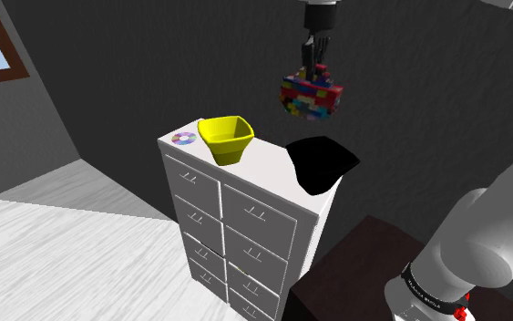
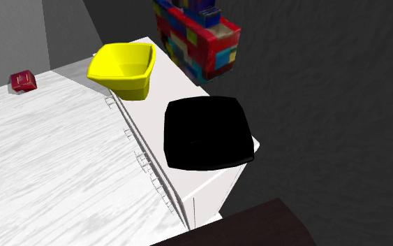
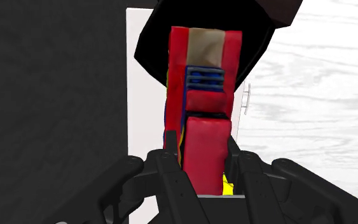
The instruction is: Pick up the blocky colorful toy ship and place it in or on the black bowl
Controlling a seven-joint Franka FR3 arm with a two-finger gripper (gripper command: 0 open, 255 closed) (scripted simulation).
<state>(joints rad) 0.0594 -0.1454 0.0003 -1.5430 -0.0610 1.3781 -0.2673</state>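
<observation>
Toy ship (image 1: 311,94), blocky and many-coloured, clasped at its upper part by the black gripper (image 1: 312,69) and hanging in the air well above the black bowl (image 1: 323,164) on the white dresser (image 1: 245,232), likely held high to clear the rim before lowering.

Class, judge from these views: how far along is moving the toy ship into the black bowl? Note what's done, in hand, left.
Done: the gripper is shut on the colourful toy ship, which hangs in the air above the white dresser. In hand: carrying it, roughly over the black bowl. Left: lowering it into the empty bowl and letting go.
</observation>
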